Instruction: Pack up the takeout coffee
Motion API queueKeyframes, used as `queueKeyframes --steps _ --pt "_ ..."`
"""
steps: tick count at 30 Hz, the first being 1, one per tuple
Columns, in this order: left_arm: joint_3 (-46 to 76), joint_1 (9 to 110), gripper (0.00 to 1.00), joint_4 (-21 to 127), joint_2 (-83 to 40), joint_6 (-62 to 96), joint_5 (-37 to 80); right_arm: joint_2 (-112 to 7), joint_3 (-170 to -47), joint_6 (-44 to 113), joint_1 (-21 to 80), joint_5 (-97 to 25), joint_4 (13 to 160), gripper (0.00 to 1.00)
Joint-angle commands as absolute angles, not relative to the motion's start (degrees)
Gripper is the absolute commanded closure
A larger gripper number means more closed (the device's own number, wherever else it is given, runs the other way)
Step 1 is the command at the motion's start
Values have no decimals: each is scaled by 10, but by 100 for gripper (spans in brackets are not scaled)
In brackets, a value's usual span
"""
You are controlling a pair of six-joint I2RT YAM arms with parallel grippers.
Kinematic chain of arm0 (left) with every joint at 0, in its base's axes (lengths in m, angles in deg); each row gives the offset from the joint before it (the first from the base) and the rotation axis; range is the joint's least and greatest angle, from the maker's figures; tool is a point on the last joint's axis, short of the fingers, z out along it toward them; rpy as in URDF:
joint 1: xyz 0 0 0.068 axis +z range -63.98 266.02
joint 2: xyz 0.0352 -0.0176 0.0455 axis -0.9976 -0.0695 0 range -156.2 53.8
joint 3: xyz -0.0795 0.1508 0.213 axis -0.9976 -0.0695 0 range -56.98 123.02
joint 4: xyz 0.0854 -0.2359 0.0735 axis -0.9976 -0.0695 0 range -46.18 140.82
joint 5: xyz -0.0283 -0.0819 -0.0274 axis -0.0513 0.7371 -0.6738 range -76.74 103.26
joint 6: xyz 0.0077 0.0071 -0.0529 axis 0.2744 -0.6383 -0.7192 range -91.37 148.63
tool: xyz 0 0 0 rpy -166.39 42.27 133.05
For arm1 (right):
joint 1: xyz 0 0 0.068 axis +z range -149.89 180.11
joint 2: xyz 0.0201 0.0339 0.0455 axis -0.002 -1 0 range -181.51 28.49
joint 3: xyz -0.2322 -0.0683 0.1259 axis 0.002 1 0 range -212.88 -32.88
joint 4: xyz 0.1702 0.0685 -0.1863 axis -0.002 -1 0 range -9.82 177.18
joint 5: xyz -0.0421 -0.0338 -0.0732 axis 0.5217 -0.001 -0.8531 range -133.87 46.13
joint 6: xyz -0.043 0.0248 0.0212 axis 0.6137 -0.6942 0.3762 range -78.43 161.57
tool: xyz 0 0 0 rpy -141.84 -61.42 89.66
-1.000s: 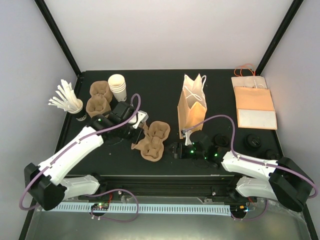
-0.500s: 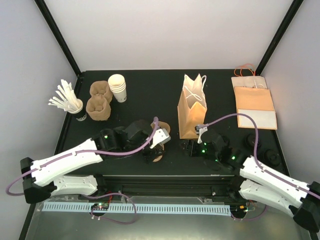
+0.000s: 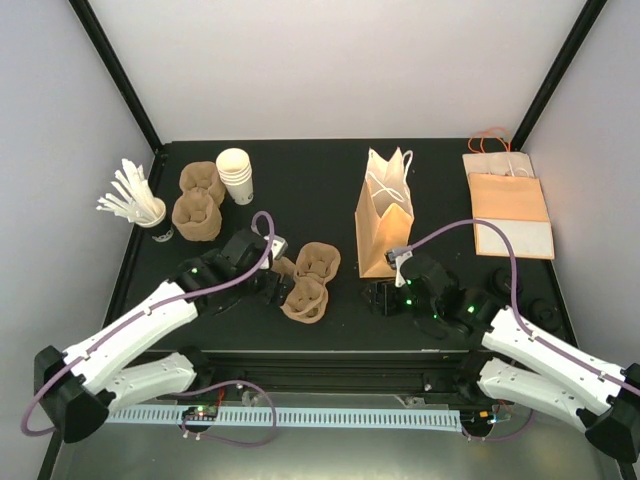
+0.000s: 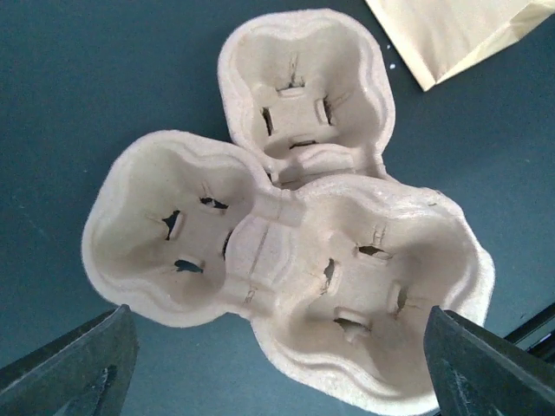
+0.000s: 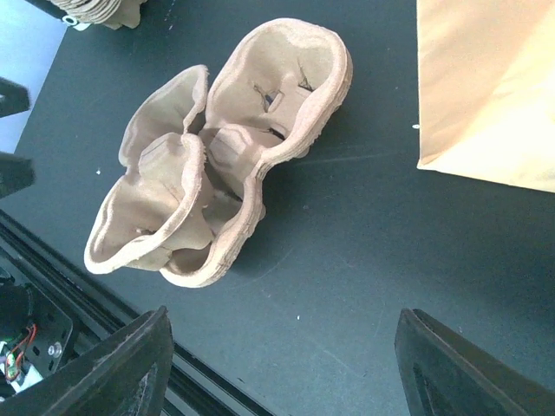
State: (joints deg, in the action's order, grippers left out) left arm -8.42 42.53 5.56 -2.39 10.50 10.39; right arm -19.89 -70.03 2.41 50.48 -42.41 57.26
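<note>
The takeout coffee is out of view. A brown pulp cup carrier (image 3: 308,280) lies on the black table, left of the upright brown paper bag (image 3: 384,215). My left gripper (image 3: 272,275) hovers at the carrier's left edge, open, with nothing between its fingers. The left wrist view looks straight down into the carrier's empty wells (image 4: 286,208), with the left gripper (image 4: 282,373) wide apart around its near rim. My right gripper (image 3: 380,297) is open and empty in front of the bag. In its wrist view the right gripper (image 5: 282,373) faces the carrier (image 5: 217,173) and the bag (image 5: 486,87).
A stack of lidless white cups (image 3: 236,175), more pulp carriers (image 3: 198,200) and a dark cup of white stirrers (image 3: 140,205) stand at the back left. Flat paper bags (image 3: 510,205) lie at the back right. Black lids (image 3: 505,284) sit near the right arm.
My left gripper has opened, let go of the carrier and pulled back to the left. The carrier now rests on the table. The right arm has moved to the right.
</note>
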Motion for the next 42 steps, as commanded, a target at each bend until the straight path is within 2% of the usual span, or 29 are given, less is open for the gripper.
queueKeyframes --steps 1,4,8,11,16,20,24,37,40,42 --pt "-81 469 5 102 -75 189 214 -202 -709 44 504 -404 581 27" --pt "-26 482 3 59 -155 230 232 -204 -717 51 504 -398 576 27" --pt "31 497 13 -16 -274 284 250 -193 -723 57 504 -399 566 27" --pt "50 497 18 -46 -319 313 246 -180 -721 60 504 -403 561 27" --pt "65 497 22 -43 -343 314 233 -165 -720 65 504 -403 556 27" --pt "78 498 38 -56 -368 318 240 -161 -721 68 504 -405 556 27" --pt "82 498 49 -61 -374 317 253 -161 -721 68 504 -405 556 27" --pt "117 498 64 -98 -297 283 202 -198 -672 38 504 -359 618 26" --pt "122 498 64 -102 -269 271 188 -232 -660 24 504 -343 651 27" --pt "109 500 41 -90 -259 272 191 -249 -659 19 504 -340 665 27"
